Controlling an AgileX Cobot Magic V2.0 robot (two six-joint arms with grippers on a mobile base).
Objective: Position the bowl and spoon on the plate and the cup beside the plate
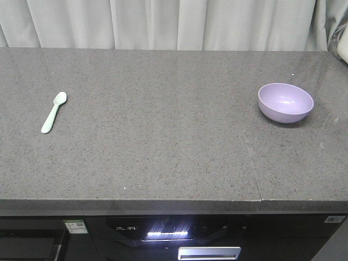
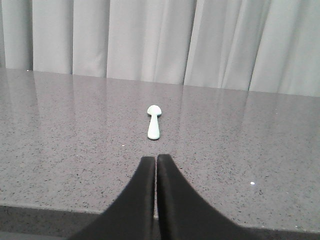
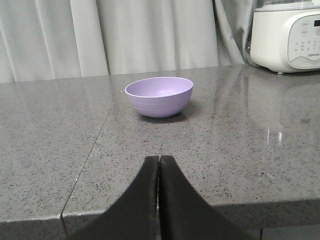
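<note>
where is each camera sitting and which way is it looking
Exterior front: above the grey speckled stone counter, looking down at the small pale mint plastic spoon and round lavender bowl; no robot parts.
Left wrist: low at the counter edge, facing the spoon; closed left gripper at bottom.
Right wrist: low, facing the bowl; closed right gripper at bottom.
Shared: front and left wrist, the spoon; front and right wrist, the bowl.

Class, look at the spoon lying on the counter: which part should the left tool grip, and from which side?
Grip the spoon mid-handle, coming from above: it lies flat, handle pointing toward the left tool, narrow enough to pinch across. Open first.
</note>
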